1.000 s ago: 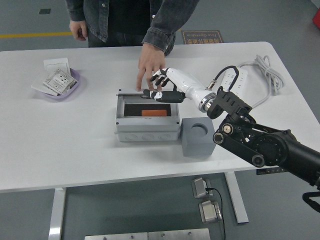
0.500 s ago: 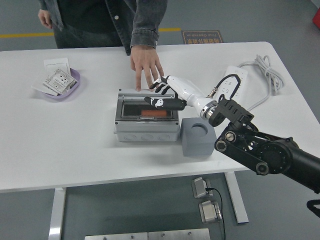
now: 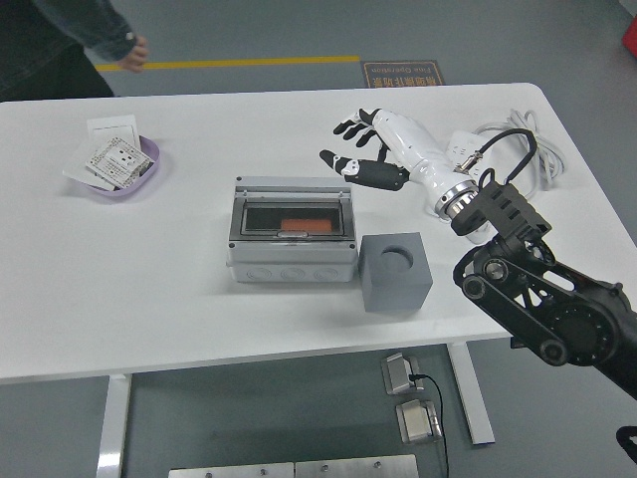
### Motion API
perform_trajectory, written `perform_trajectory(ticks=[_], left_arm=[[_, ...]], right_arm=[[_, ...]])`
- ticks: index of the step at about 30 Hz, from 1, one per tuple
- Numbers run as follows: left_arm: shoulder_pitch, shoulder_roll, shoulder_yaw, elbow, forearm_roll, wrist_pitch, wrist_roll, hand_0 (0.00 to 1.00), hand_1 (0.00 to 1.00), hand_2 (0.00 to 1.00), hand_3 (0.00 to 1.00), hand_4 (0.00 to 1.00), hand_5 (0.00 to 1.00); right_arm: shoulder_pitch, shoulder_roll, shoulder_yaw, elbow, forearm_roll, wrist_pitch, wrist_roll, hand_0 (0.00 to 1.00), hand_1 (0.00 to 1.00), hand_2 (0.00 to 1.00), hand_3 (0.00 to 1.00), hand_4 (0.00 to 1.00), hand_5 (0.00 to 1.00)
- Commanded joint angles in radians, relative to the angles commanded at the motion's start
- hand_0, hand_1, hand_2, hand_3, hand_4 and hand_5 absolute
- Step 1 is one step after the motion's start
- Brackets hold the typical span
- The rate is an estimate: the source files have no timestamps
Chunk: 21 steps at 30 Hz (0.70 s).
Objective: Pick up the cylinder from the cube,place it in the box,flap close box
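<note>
1. Right hand: white w/ black fingertips, held up over the table behind & to the right of the box. Fingers spread loosely, nothing in them, touching nothing.
2. Right arm: black, comes in from the lower right corner, crosses the table's right side; white forearm section joins the hand at a metal wrist ring.
3. Box: grey, near table centre, w/ a see-through lid lying flat across the top, closed.
4. Cylinder: orange, visible through the lid, lying inside the box, right of middle. Can't tell its exact shape thru the tinted cover.
5. Cube: grey block just right of the box's front right corner, nearly touching; round socket in its top w/ nothing in it.
6. Bowl: light purple, far left of table, holds flat white packets w/ printing on them; one more white packet behind it.
7. Power strip & coiled white cable: far right of table, behind the hand & arm.
8. Person: top left corner, back from the table's far edge, dark sleeve & one hand showing; that hand is well apart from everything on the table.
9. Table: white; floor below shows metal floor sockets w/ a black cord.
</note>
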Motion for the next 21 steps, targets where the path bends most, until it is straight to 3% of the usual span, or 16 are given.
perform_trajectory(ticks=[5,11,15,16,17,21], left_arm=[[0.005,-0.003,-0.005,0.000,0.004,0.001,-0.001,0.605,0.687,0.636,0.622,0.716,0.478],[0.008,-0.006,-0.006,0.000,0.003,0.001,-0.002,0.611,0.687,0.633,0.622,0.716,0.478],[0.008,-0.007,-0.001,0.000,-0.005,0.002,-0.004,0.611,0.687,0.633,0.622,0.716,0.478],[0.008,-0.006,0.000,0.000,-0.007,0.003,-0.004,0.611,0.687,0.633,0.622,0.716,0.478],[0.009,-0.006,0.002,0.000,-0.010,0.003,-0.004,0.622,0.687,0.630,0.622,0.716,0.478],[0.010,-0.005,-0.002,0.000,-0.009,0.004,-0.001,0.622,0.687,0.630,0.622,0.716,0.478]], right_arm=[[-0.114,0.032,0.148,0.071,0.006,-0.045,0.060,0.573,0.540,0.613,0.607,0.771,0.671],[-0.228,0.045,0.306,0.082,0.128,-0.075,0.167,0.587,0.539,0.610,0.604,0.773,0.674],[-0.286,0.048,0.402,0.058,0.260,-0.057,0.253,0.587,0.539,0.610,0.604,0.773,0.674],[-0.299,0.050,0.421,0.054,0.296,-0.046,0.275,0.587,0.539,0.610,0.604,0.773,0.674],[-0.314,0.052,0.441,0.049,0.338,-0.029,0.300,0.648,0.563,0.618,0.610,0.771,0.664],[-0.356,0.058,0.487,0.040,0.494,0.024,0.385,0.648,0.563,0.618,0.610,0.771,0.664]])
